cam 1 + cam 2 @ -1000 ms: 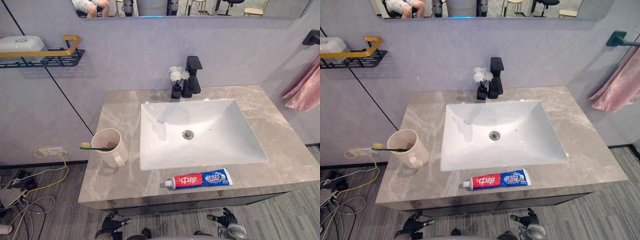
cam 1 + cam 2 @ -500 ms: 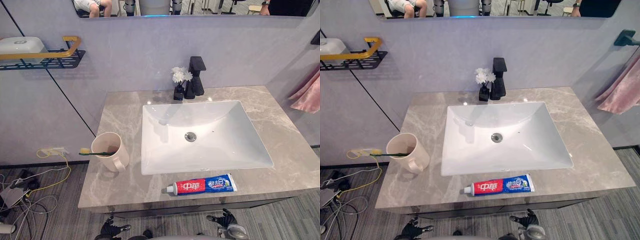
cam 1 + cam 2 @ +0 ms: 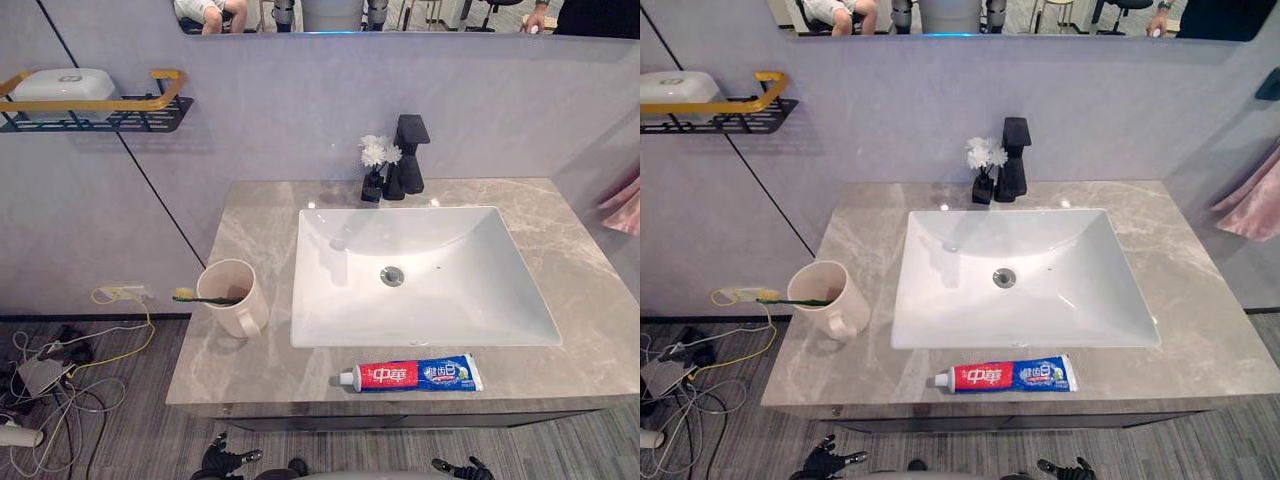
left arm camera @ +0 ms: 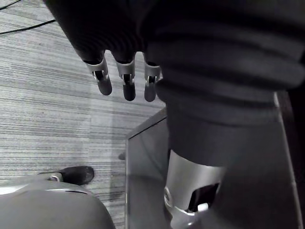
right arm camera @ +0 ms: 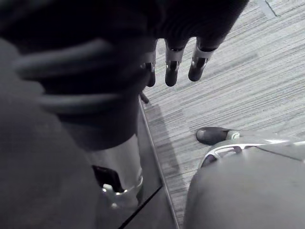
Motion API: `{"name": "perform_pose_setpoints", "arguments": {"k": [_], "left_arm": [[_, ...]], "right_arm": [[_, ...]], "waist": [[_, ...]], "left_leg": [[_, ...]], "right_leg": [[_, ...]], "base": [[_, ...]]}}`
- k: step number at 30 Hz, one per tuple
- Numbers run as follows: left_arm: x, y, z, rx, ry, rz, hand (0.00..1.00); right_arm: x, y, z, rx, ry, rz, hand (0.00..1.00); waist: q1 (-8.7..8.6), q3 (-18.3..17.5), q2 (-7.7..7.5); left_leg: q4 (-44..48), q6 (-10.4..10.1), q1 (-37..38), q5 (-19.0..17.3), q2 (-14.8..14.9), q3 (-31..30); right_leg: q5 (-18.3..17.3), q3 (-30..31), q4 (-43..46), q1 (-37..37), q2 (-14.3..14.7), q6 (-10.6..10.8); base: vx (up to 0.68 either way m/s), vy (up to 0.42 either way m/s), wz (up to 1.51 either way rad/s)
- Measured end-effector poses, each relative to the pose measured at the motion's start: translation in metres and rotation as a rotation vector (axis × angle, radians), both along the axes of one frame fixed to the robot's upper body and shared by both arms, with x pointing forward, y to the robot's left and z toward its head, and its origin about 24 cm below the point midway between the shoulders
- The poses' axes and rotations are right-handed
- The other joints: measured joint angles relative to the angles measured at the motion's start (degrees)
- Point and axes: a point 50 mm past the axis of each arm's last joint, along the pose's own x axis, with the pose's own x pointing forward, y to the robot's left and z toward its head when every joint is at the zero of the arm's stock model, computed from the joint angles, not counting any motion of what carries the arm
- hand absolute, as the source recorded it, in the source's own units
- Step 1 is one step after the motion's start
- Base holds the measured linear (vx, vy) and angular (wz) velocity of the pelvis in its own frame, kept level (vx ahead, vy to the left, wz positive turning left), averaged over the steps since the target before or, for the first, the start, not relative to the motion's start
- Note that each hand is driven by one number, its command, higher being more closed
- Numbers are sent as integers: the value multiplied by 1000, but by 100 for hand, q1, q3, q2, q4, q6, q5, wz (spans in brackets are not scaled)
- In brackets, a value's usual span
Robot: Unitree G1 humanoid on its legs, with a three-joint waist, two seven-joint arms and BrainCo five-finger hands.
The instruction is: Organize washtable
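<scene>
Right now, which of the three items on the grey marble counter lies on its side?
The red-and-blue toothpaste tube, flat along the front edge before the white sink; the beige mug and the small black flower vase stand upright.

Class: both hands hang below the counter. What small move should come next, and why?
Probably lift the right hand toward the toothpaste: it lies loose at the front edge of the counter, nearest that hand, which is open; the toothbrush already lies across the cup.
</scene>
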Motion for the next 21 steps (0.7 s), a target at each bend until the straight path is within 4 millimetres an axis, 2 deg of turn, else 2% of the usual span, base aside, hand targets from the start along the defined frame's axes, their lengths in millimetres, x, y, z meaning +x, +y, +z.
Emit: {"name": "perform_pose_setpoints", "arguments": {"k": [6, 11, 15, 17, 19, 21], "left_arm": [[-3, 5, 0, 5, -10, 96, 0], [6, 29, 13, 58, -111, 229, 0], [47, 67, 55, 191, -368, 259, 0], [70, 88, 95, 292, -567, 261, 0], [82, 103, 133, 386, -731, 278, 0], [90, 108, 163, 454, -860, 294, 0]], "right_arm": [[8, -7, 3, -17, -26, -16, 0], [16, -21, 8, -55, -48, -15, 0], [8, -30, 9, -89, -22, -38, 0], [1, -33, 9, -96, -10, -41, 0], [-1, -35, 9, -102, -9, -42, 0], [-6, -36, 10, -109, -11, -42, 0]], "waist": [[10, 30, 33], [62, 77, 95], [240, 142, 180], [330, 160, 212], [354, 176, 258], [433, 183, 302]], "left_leg": [[-3, -26, -100, 112, -11, -436], [41, -48, -185, 155, -32, -751], [204, -61, -363, 161, -53, -994], [308, -62, -492, 160, -70, -1136], [374, -64, -540, 158, -78, -1191], [445, -70, -599, 149, -80, -1217]], "right_leg": [[-101, -421, 92, 115, 5, 28], [-166, -757, 112, 230, 16, 36], [-218, -1009, 174, 252, 26, 5], [-233, -1165, 191, 254, 33, -1], [-257, -1233, 226, 264, 30, -34], [-283, -1253, 271, 254, 23, -28]], "base": [[-25, -37, 37], [-12, -28, 34], [-2, -18, 34], [-12, -14, 36], [-13, -3, 19], [-18, 4, 11]]}}
